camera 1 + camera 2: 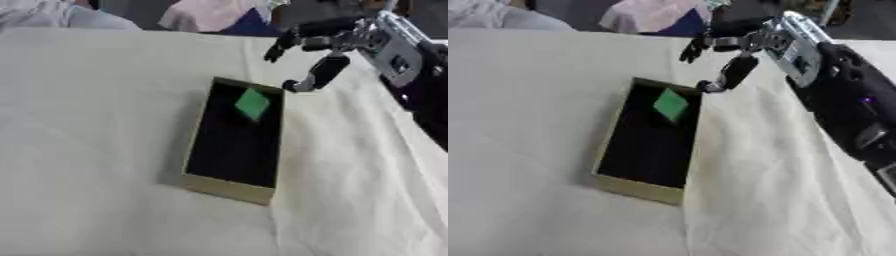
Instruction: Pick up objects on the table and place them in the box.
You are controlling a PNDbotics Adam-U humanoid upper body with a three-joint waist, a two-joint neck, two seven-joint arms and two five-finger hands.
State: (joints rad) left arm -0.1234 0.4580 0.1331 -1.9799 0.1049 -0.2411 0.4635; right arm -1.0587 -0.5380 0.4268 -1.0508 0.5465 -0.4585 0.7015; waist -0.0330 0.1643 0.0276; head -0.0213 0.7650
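A long tan box [226, 188] with a black inside lies in the middle of the white cloth. A small green square object [253, 104] shows over the far end of the box's inside; whether it rests on the bottom or is in the air I cannot tell. My right hand [325, 52] hangs above and just beyond the box's far right corner, its fingers spread and holding nothing. The thumb tip is close to that corner. The right arm [842, 100] comes in from the right. My left hand shows in neither view.
A white cloth [87, 150] covers the table all round the box. People sit along the far edge, away from the box.
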